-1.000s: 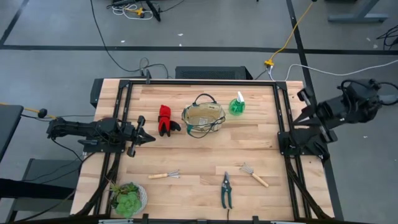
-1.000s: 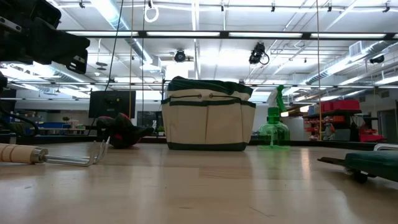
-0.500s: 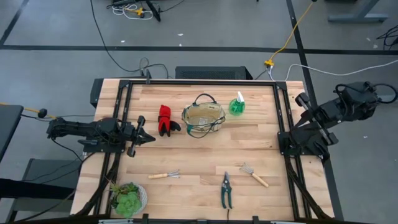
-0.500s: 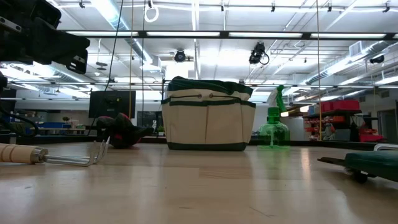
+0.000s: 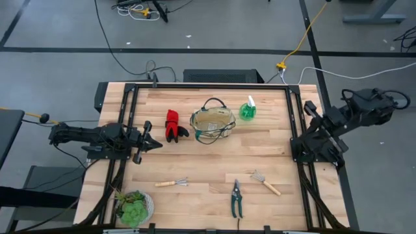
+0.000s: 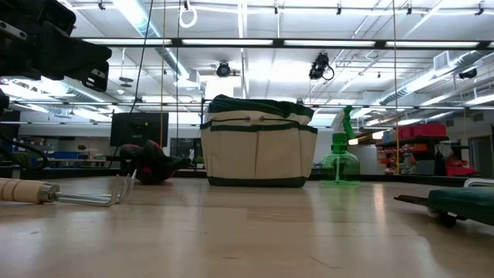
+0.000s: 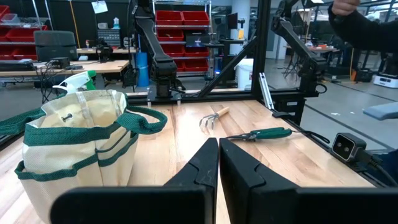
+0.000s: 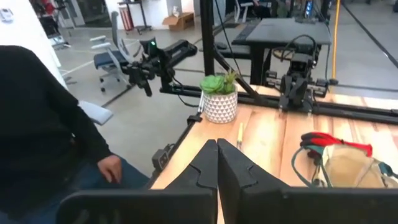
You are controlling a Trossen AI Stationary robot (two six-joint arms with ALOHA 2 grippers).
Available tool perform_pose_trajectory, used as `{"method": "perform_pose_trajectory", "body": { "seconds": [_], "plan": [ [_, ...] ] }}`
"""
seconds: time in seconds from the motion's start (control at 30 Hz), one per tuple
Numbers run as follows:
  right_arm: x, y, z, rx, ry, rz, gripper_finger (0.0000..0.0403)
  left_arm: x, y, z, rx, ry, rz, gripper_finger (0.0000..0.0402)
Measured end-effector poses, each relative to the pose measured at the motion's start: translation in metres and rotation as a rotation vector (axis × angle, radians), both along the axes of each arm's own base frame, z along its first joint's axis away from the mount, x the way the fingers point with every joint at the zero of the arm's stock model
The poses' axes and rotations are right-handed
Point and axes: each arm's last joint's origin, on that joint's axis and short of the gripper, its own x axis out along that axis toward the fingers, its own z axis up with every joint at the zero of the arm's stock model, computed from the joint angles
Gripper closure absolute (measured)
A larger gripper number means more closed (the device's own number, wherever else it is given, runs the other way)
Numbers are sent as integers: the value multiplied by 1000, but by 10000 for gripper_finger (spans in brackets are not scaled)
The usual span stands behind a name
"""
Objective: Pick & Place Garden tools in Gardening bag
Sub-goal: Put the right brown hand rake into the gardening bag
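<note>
The tan gardening bag with green trim stands upright on its base at the table's far middle. Red-and-black gloves lie to its left, and the green spray bottle stands to its right. Near the front edge lie a wooden-handled mini rake, green-handled pruning shears and a second wooden-handled tool. My left gripper is shut and level at the table's left edge, pointing across the table. My right gripper is shut and raised above the table's right edge.
A green succulent in a pale pot stands at the near left corner. A black frame runs round the table. In the right wrist view a person in a dark sleeve is beside the table. Bare wood lies between the bag and the front tools.
My right arm has swung a little toward the table and its wrist has rolled and tipped down; the gripper stays shut and high above the right edge. Nothing on the table has moved.
</note>
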Motion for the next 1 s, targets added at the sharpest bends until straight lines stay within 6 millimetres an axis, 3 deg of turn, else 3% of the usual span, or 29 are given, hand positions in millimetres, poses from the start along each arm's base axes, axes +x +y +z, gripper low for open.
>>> {"method": "perform_pose_trajectory", "body": {
  "seconds": [0.63, 1.0],
  "plan": [
    [77, 26, -32, -53, 373, -191, 325, 0, 0, 0, 0, 0, 0, 381],
    [117, 42, -57, 42, 597, -273, 254, 0, 0, 0, 0, 0, 0, 381]
  ]
}}
